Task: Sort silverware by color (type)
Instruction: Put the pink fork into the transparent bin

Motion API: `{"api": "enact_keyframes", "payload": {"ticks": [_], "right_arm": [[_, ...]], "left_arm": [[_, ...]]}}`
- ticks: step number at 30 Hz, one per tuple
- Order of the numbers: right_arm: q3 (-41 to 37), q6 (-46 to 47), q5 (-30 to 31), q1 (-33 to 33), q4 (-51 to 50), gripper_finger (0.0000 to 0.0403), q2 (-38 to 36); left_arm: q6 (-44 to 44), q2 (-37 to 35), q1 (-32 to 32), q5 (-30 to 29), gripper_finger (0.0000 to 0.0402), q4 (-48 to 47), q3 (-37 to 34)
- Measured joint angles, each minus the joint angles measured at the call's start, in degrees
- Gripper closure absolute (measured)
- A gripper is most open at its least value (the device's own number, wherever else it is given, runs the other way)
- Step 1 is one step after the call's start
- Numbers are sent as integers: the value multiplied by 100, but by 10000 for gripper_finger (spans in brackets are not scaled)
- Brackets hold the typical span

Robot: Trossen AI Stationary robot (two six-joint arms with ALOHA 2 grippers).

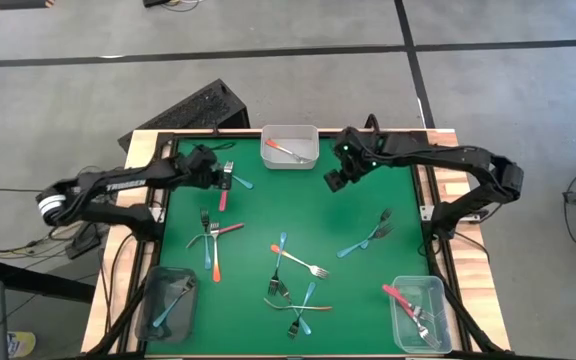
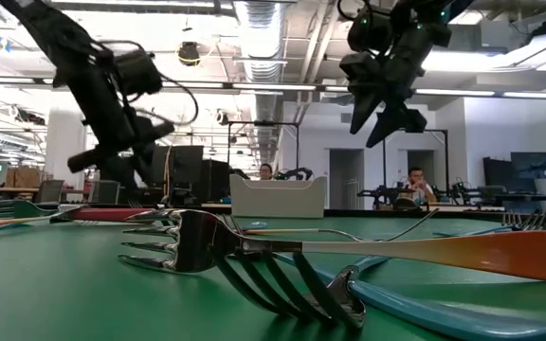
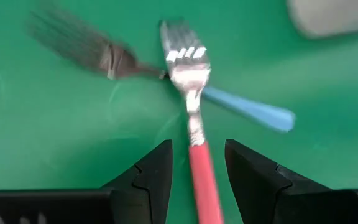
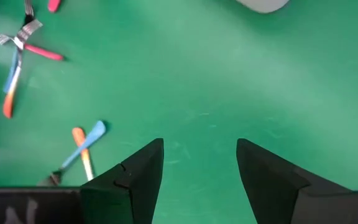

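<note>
At the far left of the green mat a red-handled fork (image 3: 199, 162) lies across a blue-handled fork (image 3: 253, 111). My left gripper (image 3: 197, 149) hovers low over them, open, with one finger on each side of the red handle (image 1: 223, 197); neither finger visibly touches it. My right gripper (image 1: 336, 180) hangs open and empty above the mat's far middle, to the right of the far bin (image 1: 289, 158). More forks with blue, orange and red handles lie loose around the mat's middle (image 1: 293, 265), left (image 1: 213, 242) and right (image 1: 368, 235).
Three bins stand on the mat: a pale grey one far, a dark grey one near left and a clear one near right. The far one holds an orange-handled fork (image 1: 286, 150), the near left one (image 1: 154, 312) blue-handled forks, and the near right one (image 1: 438, 300) red-handled forks. A wooden frame (image 1: 120, 235) borders the mat. People sit in the room behind (image 2: 408, 185).
</note>
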Motion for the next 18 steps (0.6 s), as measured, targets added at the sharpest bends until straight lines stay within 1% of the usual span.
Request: {"api": "enact_keyframes", "payload": {"ticks": [4, 7, 10, 13, 16, 18], "right_arm": [[0, 416, 25, 303, 6, 176, -2], [0, 692, 243, 515, 13, 176, -2], [0, 952, 478, 698, 10, 176, -2], [0, 1208, 623, 862, 47, 176, 14], [0, 1229, 647, 918, 57, 176, 22], [0, 1266, 649, 913, 59, 176, 22]], "left_arm": [[206, 499, 33, 55, 267, 29, 76], [465, 774, 33, 52, 267, 120, 76], [720, 936, 33, 212, 267, 274, 94], [735, 1056, 33, 396, 267, 403, 96], [719, 1179, 33, 501, 267, 552, 100], [543, 1173, 33, 594, 267, 587, 101]]}}
